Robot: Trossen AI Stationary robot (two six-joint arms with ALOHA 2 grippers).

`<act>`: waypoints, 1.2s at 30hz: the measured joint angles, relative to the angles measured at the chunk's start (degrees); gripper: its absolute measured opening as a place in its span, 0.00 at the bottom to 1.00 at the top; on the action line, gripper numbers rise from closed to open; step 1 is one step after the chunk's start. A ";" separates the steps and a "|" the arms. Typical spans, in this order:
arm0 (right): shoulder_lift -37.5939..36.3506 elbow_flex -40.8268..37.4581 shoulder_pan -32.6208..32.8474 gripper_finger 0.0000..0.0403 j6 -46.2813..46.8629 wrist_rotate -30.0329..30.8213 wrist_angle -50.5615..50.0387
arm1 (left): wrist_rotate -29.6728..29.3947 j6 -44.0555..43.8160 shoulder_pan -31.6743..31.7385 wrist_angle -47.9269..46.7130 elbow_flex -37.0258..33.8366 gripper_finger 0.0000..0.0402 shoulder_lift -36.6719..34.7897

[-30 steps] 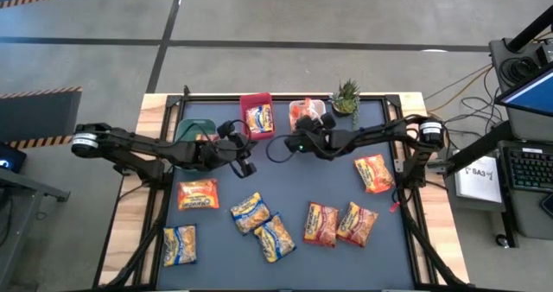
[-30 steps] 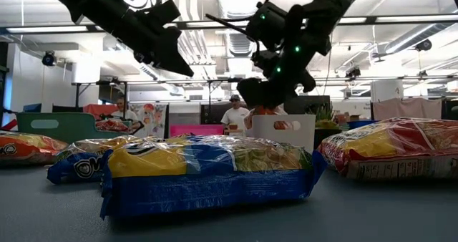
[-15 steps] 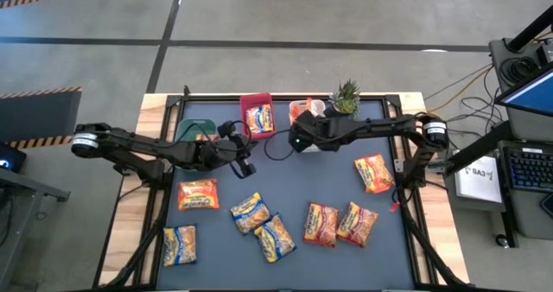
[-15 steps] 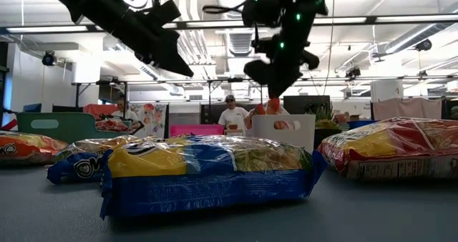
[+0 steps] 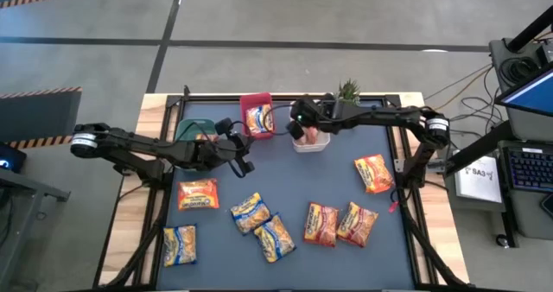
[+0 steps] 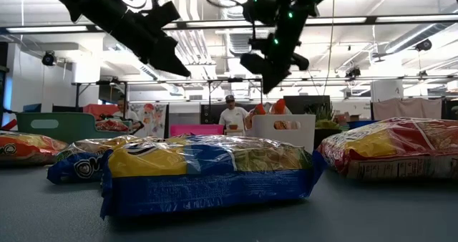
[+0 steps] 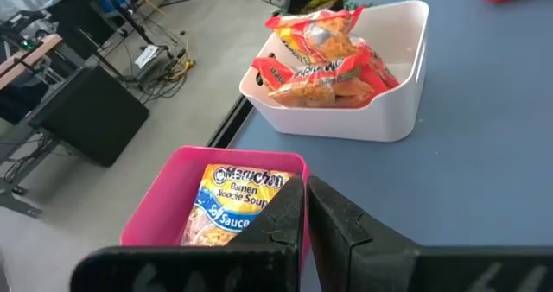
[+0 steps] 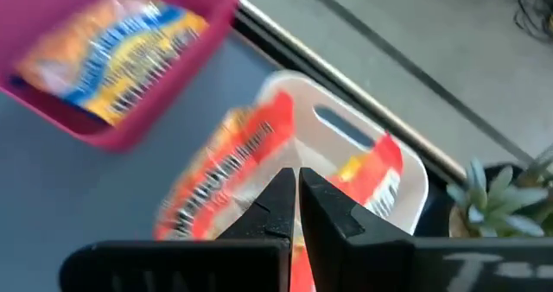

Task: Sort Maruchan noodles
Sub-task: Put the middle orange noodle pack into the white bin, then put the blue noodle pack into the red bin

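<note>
The right gripper (image 5: 298,130) is held above the white bin (image 5: 313,142) at the far edge of the worktop (image 5: 285,175), its fingers (image 8: 278,207) drawn nearly together with nothing seen between them. Red-orange Maruchan noodles (image 7: 318,57) are piled in that bin. A yellow-and-blue packet (image 7: 232,201) is seen in the pink bin (image 7: 162,199) just beside it. The left gripper (image 5: 245,163) is poised near the pink bin, its fingers likewise narrowed and empty. Seven more packets (image 5: 251,212) are spread across the near worktop.
</note>
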 joint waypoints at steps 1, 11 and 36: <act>0.00 -0.87 -0.10 0.02 0.23 -0.15 -0.12 | 0.00 -0.07 0.00 -0.35 0.00 0.00 0.00; -0.42 -4.98 1.12 0.02 3.36 -3.76 -3.31 | 0.03 -1.91 -0.07 -0.58 0.00 0.00 -0.02; -20.90 -27.37 18.31 0.02 1.85 -12.88 21.77 | 37.81 -28.82 -8.73 -15.90 2.50 0.00 -0.25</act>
